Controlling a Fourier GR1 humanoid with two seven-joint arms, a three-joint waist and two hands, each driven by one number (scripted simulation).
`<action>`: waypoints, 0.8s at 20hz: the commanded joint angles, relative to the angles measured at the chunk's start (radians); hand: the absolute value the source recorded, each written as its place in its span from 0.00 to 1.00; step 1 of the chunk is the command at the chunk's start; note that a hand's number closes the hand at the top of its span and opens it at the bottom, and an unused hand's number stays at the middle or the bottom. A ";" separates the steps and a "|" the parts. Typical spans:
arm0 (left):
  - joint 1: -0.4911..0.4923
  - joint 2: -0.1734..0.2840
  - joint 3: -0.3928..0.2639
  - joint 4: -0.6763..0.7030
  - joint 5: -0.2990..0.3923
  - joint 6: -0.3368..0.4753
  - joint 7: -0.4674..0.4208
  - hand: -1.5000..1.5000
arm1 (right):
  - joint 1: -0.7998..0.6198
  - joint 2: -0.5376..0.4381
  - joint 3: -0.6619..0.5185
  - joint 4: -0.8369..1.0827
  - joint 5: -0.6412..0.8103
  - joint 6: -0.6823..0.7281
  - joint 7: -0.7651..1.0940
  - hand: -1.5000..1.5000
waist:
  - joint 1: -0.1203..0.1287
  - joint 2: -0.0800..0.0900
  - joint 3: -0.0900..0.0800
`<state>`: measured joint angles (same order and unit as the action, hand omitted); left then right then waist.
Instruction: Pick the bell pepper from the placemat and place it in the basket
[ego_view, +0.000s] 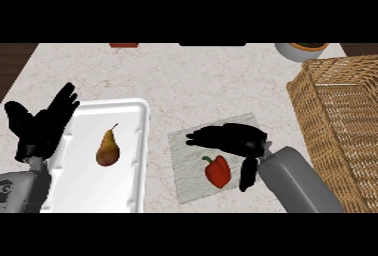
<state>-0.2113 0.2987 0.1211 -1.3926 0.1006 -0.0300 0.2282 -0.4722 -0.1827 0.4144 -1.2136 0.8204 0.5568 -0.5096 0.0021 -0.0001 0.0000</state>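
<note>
The right hand (232, 138) is hovering over the far part of the placemat (193, 186), covering that end of it, with its fingers (203, 136) relaxed and gripping nothing; its thumb (248, 175) is hanging down just beside the bell pepper (217, 171). The pepper is lying on the placemat, near its middle, in plain sight. The basket (336, 120) is sitting to the right, cut off by the edge of view. On the left a pear (108, 147) is lying in a white tray (131, 112). The left hand (40, 125) is resting open by the tray's left rim, fingers up. At the far end of the marble counter (192, 75), a bowl (303, 50) is showing only in part.
</note>
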 joint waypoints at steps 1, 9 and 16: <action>-0.015 0.014 0.028 -0.003 0.009 -0.028 0.011 0.50 | -0.040 0.021 -0.016 0.094 0.039 -0.017 -0.090 0.00 | 0.003 0.001 0.000; 0.048 -0.004 0.040 -0.006 -0.015 -0.045 -0.035 0.50 | 0.080 -0.018 0.003 -0.041 0.124 -0.044 -0.058 0.00 | 0.000 -0.001 0.000; -0.019 -0.015 0.058 0.026 -0.031 -0.029 0.001 0.50 | 0.060 0.025 -0.018 0.078 0.211 -0.132 -0.119 0.00 | 0.000 0.000 0.000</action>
<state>-0.2083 0.2796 0.1594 -1.3937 0.0727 -0.0550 0.2266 -0.4134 -0.1438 0.4176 -1.1714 0.9962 0.4567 -0.5713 0.0028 0.0001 0.0001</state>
